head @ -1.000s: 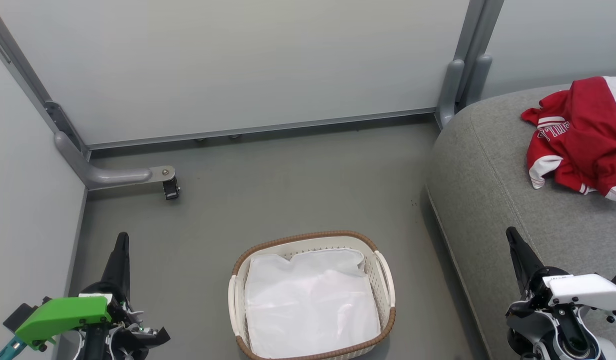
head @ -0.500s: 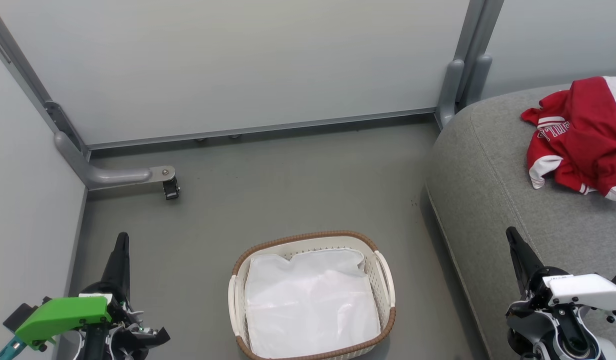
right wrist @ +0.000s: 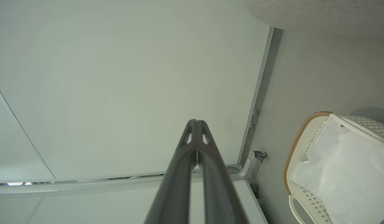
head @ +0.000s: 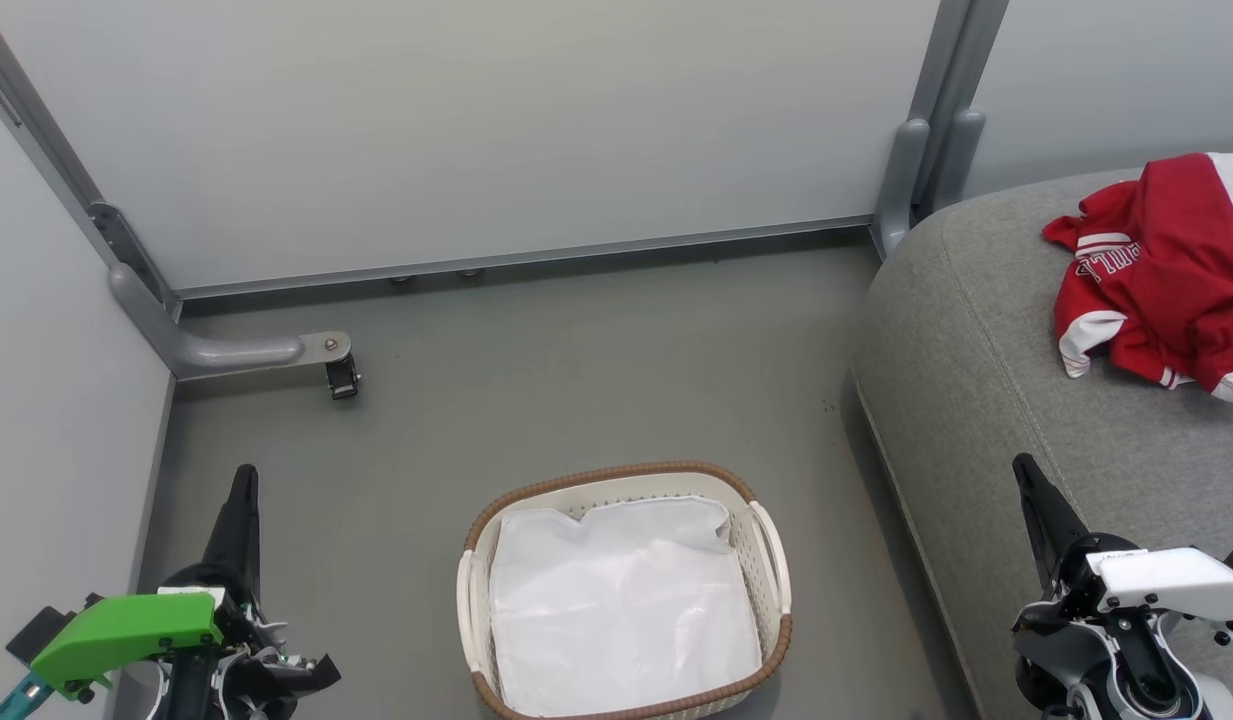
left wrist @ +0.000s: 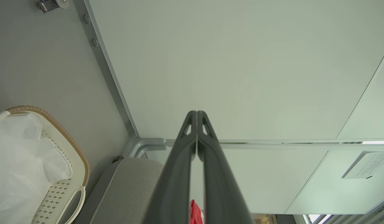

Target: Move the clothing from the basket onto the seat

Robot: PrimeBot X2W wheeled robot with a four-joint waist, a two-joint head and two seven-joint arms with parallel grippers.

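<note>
The red and white clothing (head: 1166, 275) lies crumpled on the grey seat (head: 986, 360) at the right; a sliver of the clothing (left wrist: 195, 213) shows between the left fingers in the left wrist view. The cream basket (head: 771, 560) with a brown rim stands on the floor at bottom centre, holding only its white liner (head: 621, 610). My left gripper (head: 243, 475) is shut and empty, left of the basket. My right gripper (head: 1022, 465) is shut and empty over the seat's front edge. The basket (left wrist: 81, 161) and the basket (right wrist: 296, 140) also appear in both wrist views, as does the seat (left wrist: 129, 183).
Pale partition panels (head: 476, 130) wall in the floor at the back and left. A grey panel foot with a caster (head: 341, 378) juts onto the floor at left. Another post (head: 911, 180) stands behind the seat's corner.
</note>
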